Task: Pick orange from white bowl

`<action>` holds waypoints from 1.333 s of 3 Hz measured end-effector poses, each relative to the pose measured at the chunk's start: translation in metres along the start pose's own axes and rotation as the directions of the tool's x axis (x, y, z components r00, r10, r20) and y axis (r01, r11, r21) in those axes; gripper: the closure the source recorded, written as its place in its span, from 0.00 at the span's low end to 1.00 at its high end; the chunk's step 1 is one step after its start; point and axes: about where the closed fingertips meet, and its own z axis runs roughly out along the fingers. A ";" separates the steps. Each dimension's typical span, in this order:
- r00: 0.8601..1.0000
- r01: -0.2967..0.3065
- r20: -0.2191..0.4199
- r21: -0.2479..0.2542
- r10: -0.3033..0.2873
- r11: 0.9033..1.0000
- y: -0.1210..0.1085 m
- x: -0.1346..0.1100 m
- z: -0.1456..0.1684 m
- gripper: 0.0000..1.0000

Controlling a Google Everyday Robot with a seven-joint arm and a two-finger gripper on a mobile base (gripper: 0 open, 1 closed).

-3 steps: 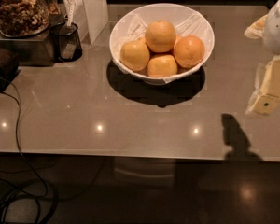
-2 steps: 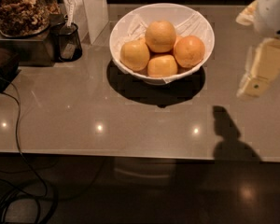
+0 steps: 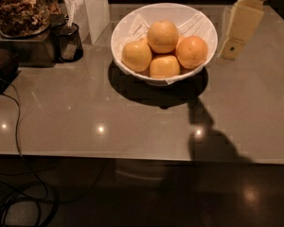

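Hovering over the far right of the table, the hand [image 3: 240, 30] shows at the top right of the view, partly cut off by the frame. It is open, and nothing shows in its grip.

The table [image 3: 132, 131] spreads grey and glossy below it. There is bare surface in front of the hand, and the near edge lies well apart from it. The bowl [image 3: 125, 25] stands on the table to the left of the hand as seen, its right rim near the hand but not touching. Well past the bowl on that side stand a jar [image 3: 19, 8] of nuts, a white box [image 3: 95, 6] and a small dark cup [image 3: 68, 41]. A cable [image 3: 16, 126] trails off the table there.

The orange [image 3: 163, 36] lies in the bowl on top of a pile of four, left of the hand and lower. It is round, so it has no long axis to line up with. A redder orange [image 3: 191, 52] lies between it and the hand, touching it.

I judge the next move to be a leftward pass over the rim, then a descent from above, where the room is open. A sideways approach would likely meet the rim or the redder orange.
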 end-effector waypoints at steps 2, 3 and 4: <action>1.000 -0.006 0.015 -0.031 0.007 1.000 -0.034 -0.004 0.028 0.00; 0.998 0.043 0.053 -0.043 -0.040 0.998 -0.071 -0.036 0.049 0.00; 0.996 0.042 0.079 -0.001 -0.042 0.999 -0.084 -0.045 0.042 0.00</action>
